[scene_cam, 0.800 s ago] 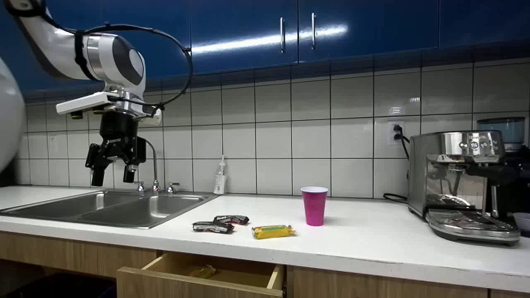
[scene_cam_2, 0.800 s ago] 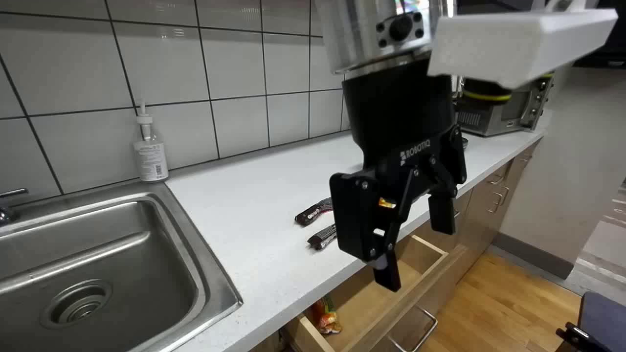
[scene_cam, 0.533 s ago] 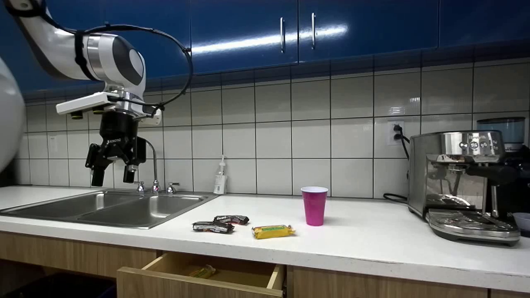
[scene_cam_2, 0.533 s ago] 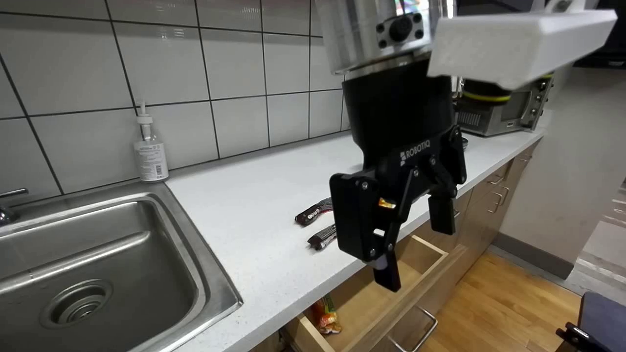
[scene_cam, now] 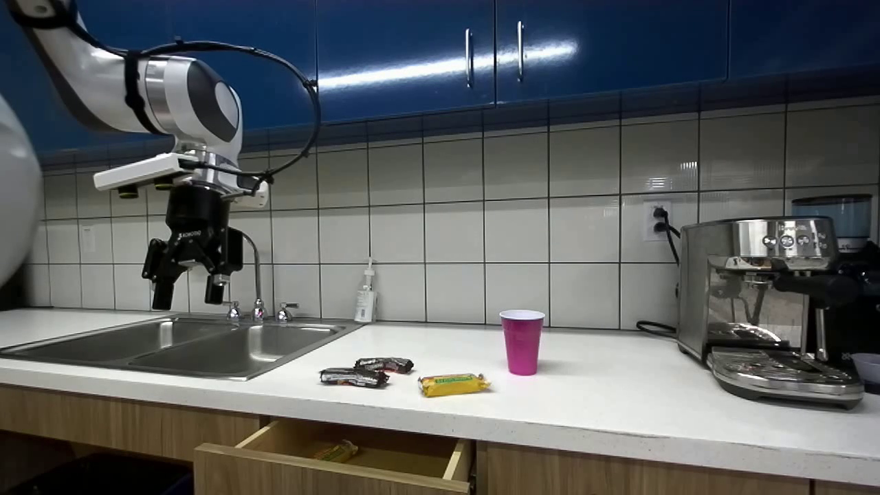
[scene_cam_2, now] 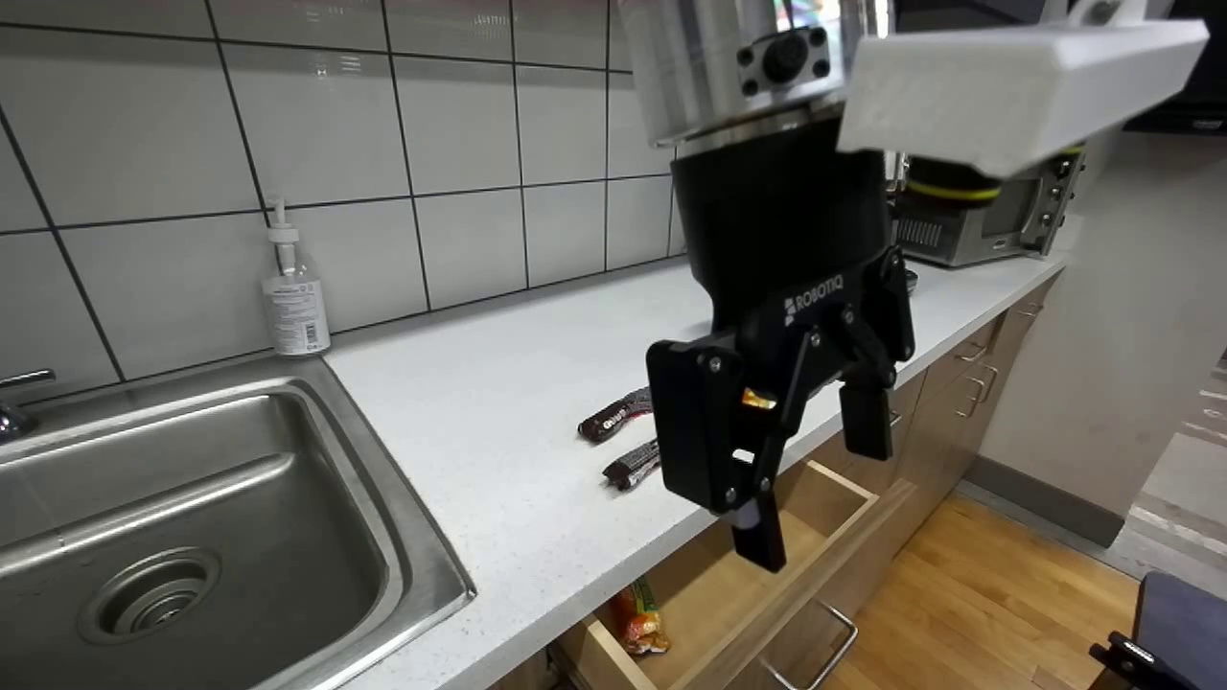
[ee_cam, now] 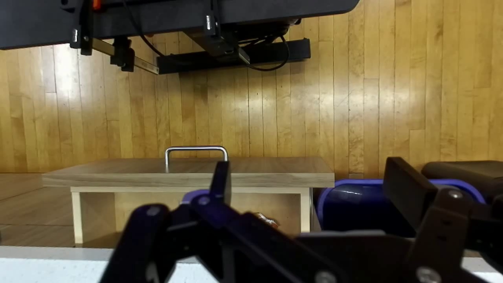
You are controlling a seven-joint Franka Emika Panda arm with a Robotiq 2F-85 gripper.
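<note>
Gripper (scene_cam: 188,295) above counter (scene_cam: 605,402) height, fingers (scene_cam: 163,295) spread apart; in an exterior view, two dark-wrapped bars (scene_cam: 352,377) at its 4 o'clock, yellow packet (scene_cam: 454,385) near them, pink cup (scene_cam: 522,347) at 3 o'clock; in an exterior view, orange packet (scene_cam_2: 637,618) inside open drawer (scene_cam_2: 709,586) at its 8 o'clock.

Bright glare across blue cabinets (scene_cam: 412,58)

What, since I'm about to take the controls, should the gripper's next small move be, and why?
Perhaps shift the gripper slightly toward the wrapped packet in the open drawer. The jaws stand apart with nothing between them, and in the wrist view the packet appears off-centre, partly hidden behind the gripper.
</note>
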